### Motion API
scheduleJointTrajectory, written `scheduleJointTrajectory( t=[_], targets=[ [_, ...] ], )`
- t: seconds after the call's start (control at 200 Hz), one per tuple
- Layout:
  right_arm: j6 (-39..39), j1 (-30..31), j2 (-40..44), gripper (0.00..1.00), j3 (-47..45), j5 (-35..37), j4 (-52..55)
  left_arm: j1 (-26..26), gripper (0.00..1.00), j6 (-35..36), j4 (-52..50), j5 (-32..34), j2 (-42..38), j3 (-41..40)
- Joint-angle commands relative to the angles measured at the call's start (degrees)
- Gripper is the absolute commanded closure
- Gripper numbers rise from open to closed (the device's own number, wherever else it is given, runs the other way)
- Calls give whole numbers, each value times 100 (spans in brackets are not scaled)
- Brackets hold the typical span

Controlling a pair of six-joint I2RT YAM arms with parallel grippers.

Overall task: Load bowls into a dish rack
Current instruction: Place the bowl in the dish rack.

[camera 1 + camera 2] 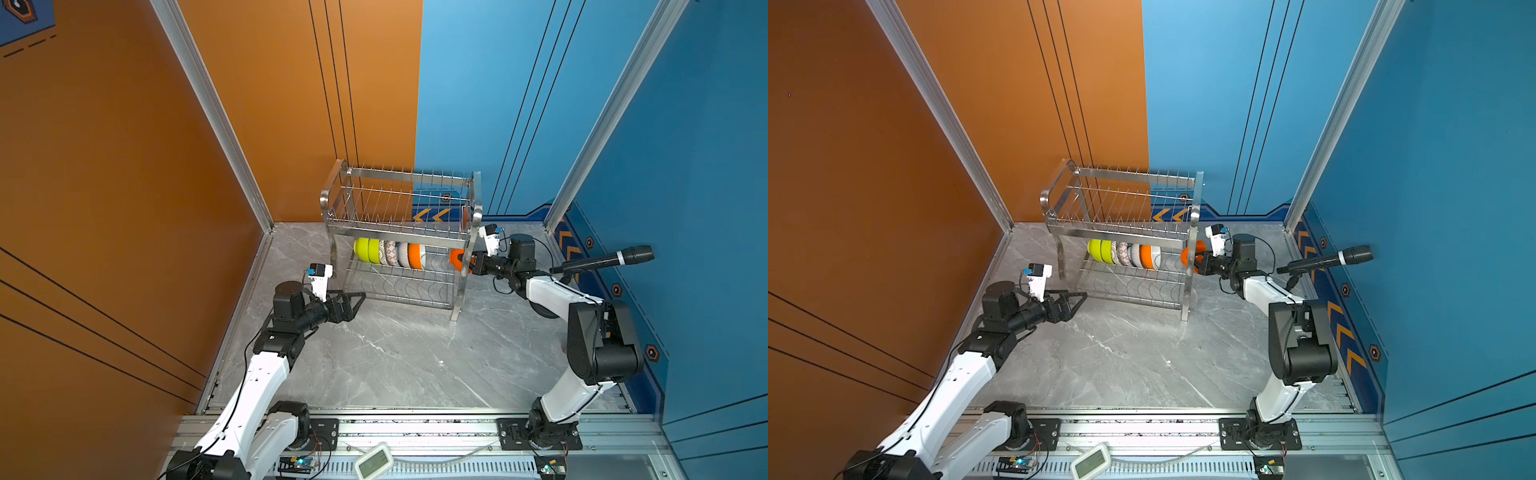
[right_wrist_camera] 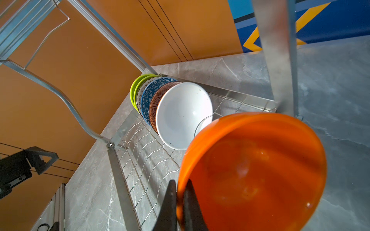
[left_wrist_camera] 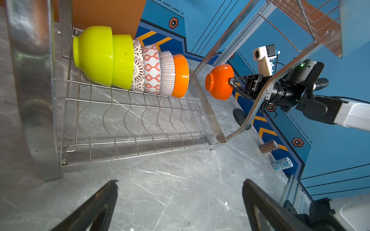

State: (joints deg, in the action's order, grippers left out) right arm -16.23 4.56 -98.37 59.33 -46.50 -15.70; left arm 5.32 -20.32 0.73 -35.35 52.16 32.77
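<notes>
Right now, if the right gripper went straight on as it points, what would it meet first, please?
Probably the white-lined bowl ending the row on the dish rack's lower tier; the right gripper aims its orange bowl at it. The rack's end post may graze first; depth is unclear.

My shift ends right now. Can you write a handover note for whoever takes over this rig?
Left gripper: open, empty, near the rack's left end.
Right gripper: shut on an orange bowl's rim, at the rack's right end.
Done: six bowls stand nested on the lower shelf.
Left: set the orange bowl into that row, then release.
</notes>
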Motion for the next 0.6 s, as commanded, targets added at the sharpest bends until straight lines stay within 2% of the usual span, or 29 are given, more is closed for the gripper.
scheduleJointTrajectory(
  t=[0.0,0.596],
  targets=[
    [204,10,-80,97,220,-349,-345,48,2,186,129,8,-101,-65],
    [-139,150,-709,97,657,-980,-759,81,2,203,147,-14,-63,-77]
  ],
)
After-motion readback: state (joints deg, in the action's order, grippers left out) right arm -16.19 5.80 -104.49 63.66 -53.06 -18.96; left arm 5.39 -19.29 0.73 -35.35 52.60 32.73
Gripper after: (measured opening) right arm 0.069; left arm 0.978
